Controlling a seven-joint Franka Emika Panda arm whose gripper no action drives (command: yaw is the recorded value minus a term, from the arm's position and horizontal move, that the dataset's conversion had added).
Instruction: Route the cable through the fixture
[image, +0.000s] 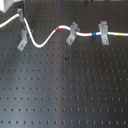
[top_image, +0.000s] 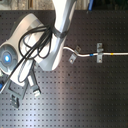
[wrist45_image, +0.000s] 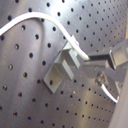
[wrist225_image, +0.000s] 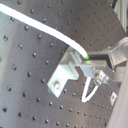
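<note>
The near counter (image: 65, 95) lies bare — open room. Far back, the cable (image: 45, 41) runs through two clips toward the first exterior view's right; at the left fixture (wrist45_image: 62, 67), the hand (wrist45_image: 92, 64) pinches it.

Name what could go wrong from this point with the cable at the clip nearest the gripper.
1. In the first wrist view the cable lies on the fixture top beside the gripper; it could slide off the prongs instead of seating.
2. The fingers sit very close to the clip, so a downward push might strike it.
</note>
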